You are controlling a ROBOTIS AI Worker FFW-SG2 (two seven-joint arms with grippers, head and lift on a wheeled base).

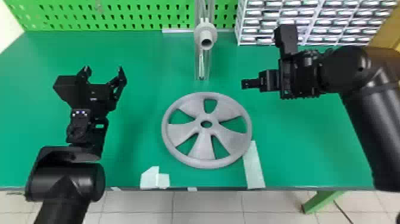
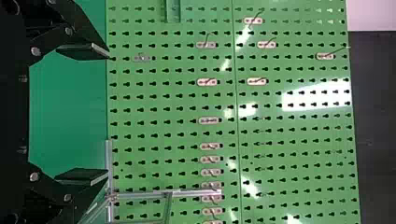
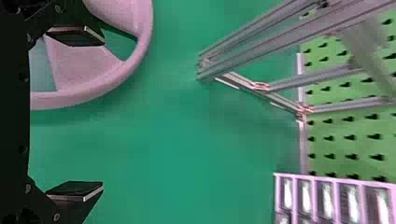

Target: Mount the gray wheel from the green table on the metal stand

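The gray wheel point(image 1: 202, 147) lies flat, closer to the wide-open right claw point(image 1: 243, 84) than the wide-open left claw point(image 1: 103, 69). It's round, with five fat spokes and a middle hole.

The left arm point(image 1: 65, 183) comes in from the bottom edge of the head view, its wrist point(image 1: 86, 131) reaching forward to the left end effector point(image 1: 103, 69), whose fingers point(image 1: 120, 80) stand wide apart and point away from the robot. The right arm point(image 1: 367, 119) comes in from the right edge and bends at a rounded joint point(image 1: 351, 68), with the right end effector point(image 1: 245, 84) pointing left; in the right wrist view its fingers point(image 3: 77, 36) are spread well apart, with nothing between their pads
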